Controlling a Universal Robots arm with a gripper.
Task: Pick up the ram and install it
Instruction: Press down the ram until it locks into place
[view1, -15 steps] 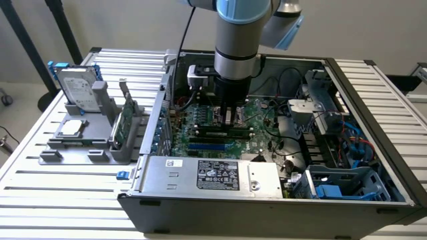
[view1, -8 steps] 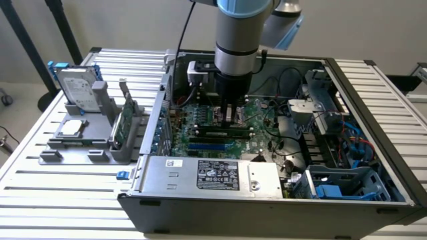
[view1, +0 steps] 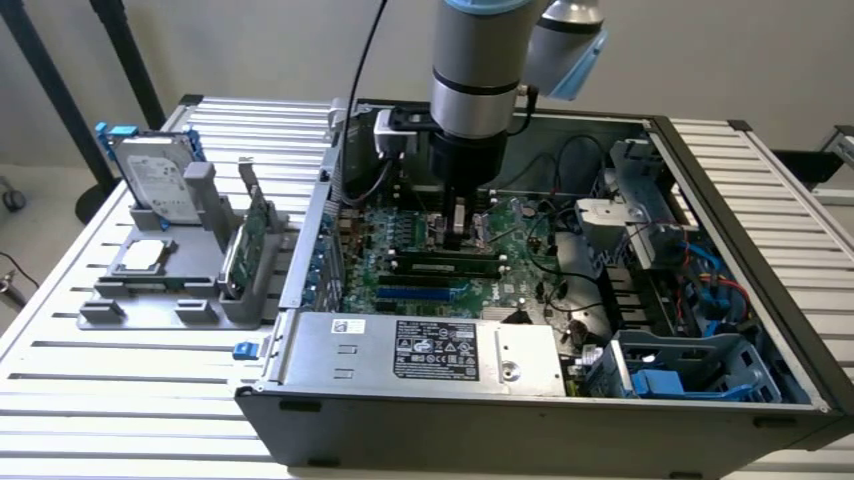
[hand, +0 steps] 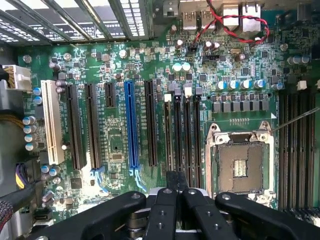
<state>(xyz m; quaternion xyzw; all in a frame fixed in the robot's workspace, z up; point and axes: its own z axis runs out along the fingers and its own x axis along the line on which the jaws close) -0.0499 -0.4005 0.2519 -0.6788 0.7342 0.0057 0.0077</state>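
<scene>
The ram (view1: 447, 262) is a long dark-green stick standing on edge in one of the motherboard's black slots (view1: 441, 275) inside the open computer case. In the wrist view the ram (hand: 167, 140) shows edge-on in the outermost of several parallel slots (hand: 187, 140), beside the processor socket. My gripper (view1: 461, 238) hangs straight down over the board, just above the stick. Its fingers are shut together (hand: 176, 182) with nothing visible between them. Whether the fingertips touch the ram I cannot tell.
The case walls (view1: 747, 200) ring the board. A power supply (view1: 414, 350) lies at the front and cables and a drive cage (view1: 694, 370) at the exterior view's right. A grey holder (view1: 147, 300) outside holds a hard drive (view1: 154, 180) and a bracketed green card (view1: 240, 250).
</scene>
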